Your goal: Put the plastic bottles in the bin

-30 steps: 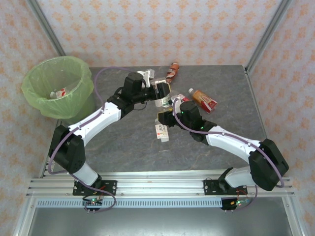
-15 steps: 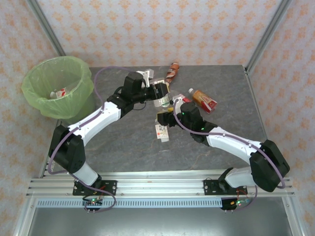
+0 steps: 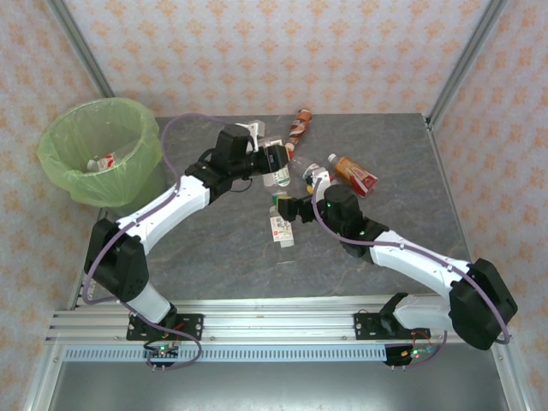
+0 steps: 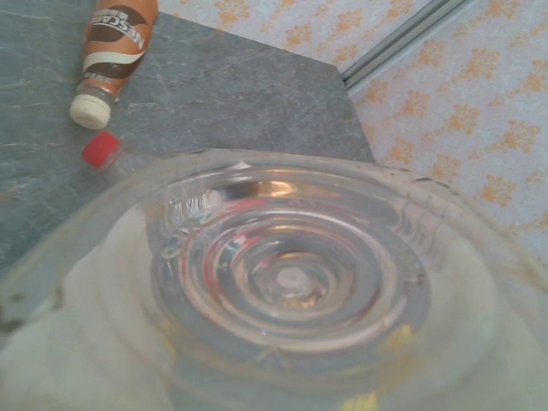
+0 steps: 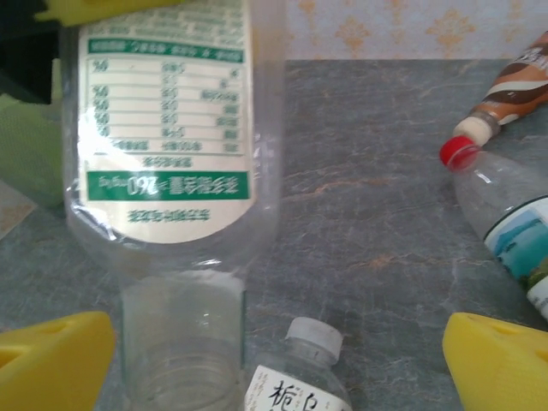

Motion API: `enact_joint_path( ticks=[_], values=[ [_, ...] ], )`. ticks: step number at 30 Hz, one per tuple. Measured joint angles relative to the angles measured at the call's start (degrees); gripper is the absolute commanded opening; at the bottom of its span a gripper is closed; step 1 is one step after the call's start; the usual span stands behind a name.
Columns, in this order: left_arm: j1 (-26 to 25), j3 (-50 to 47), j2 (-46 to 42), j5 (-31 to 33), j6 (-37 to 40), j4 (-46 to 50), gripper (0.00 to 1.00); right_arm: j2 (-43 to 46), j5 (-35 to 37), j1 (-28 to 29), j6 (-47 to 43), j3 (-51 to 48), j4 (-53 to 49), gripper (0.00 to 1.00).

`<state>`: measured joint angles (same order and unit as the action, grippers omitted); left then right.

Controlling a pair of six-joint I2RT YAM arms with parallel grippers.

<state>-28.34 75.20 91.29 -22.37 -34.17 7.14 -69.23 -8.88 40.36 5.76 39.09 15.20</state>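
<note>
One bottle (image 3: 104, 161) lies in the bin (image 3: 60, 175); the left fingers (image 3: 276, 164) clench a clear bottle (image 5: 163, 128) over the desk (image 3: 205, 248); the right fingers (image 3: 295, 208) are released; a near bottle (image 3: 282, 228), a brown bottle (image 3: 297, 127), a red-capped bottle (image 3: 315, 174) and an amber bottle (image 3: 353, 174) lie loose; most is left.

Brown bottle (image 4: 116, 30), left wrist view: "NESCAFE" in white on sleeve.
Clear bottle (image 5: 163, 128) between right fingers (image 5: 51, 355), nearer left one: label upside down, "260" on green band, table rows with "%" marks, rest too small.
White-capped bottle (image 5: 295, 381), low between fingers: black Chinese characters on white label.
</note>
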Motion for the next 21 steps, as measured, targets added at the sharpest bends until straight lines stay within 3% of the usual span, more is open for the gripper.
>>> enact_joint_path(
  ticks=[15, 21],
  values=[
    [5.31, 1.38, -2.64, 10.51, 2.23, 9.88, 0.54, 1.81, 18.01, 0.0, 6.14, -2.62, 3.67, 0.99],
    [6.01, 1.57, -5.75, 15.56, 4.81, 13.53, 0.53, 1.79, 21.64, 0.0, 8.17, -2.67, 2.27, 0.99]
  ],
)
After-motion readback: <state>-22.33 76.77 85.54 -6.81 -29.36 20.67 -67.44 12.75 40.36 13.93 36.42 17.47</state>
